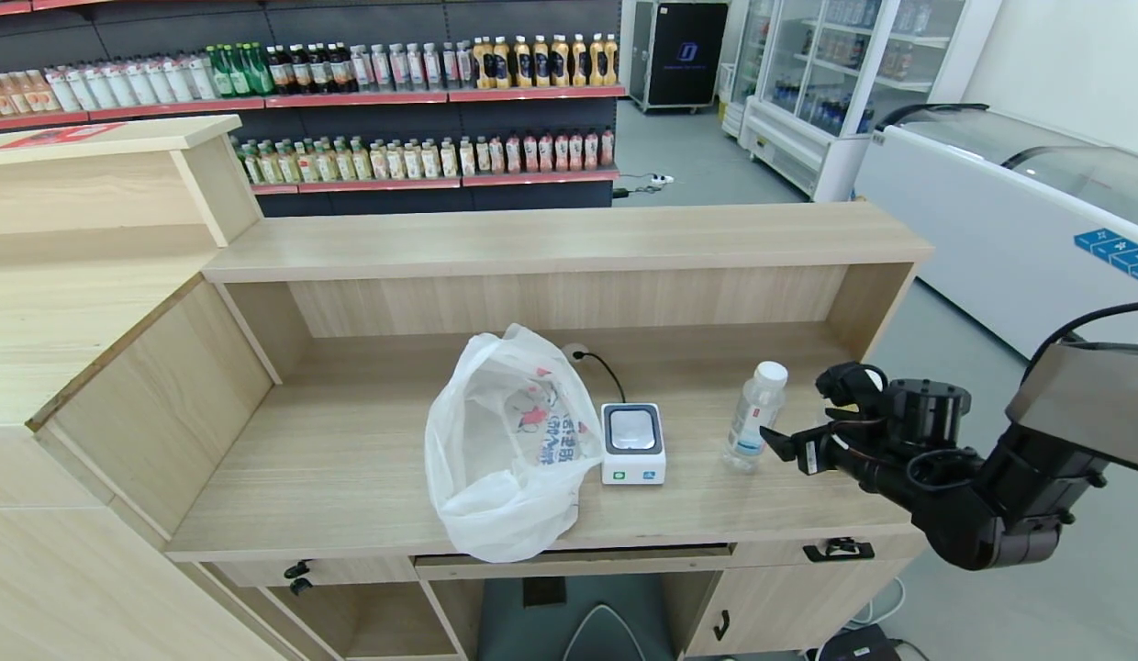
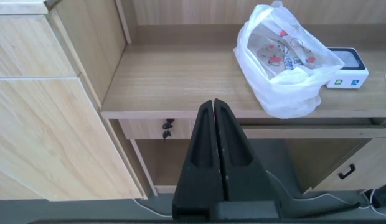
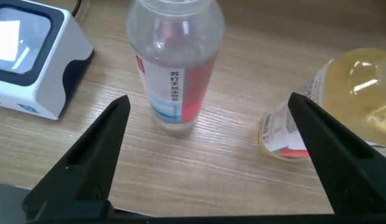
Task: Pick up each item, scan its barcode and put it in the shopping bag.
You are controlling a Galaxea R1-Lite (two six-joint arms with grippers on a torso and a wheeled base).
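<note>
So, right gripper (image 1: 797, 411) is wide open w/ nothing in it, just beside the bottle (image 1: 753, 418) near the counter's (image 1: 349, 459) right end; left gripper (image 2: 213, 106) is closed, empty, off the front edge.
</note>
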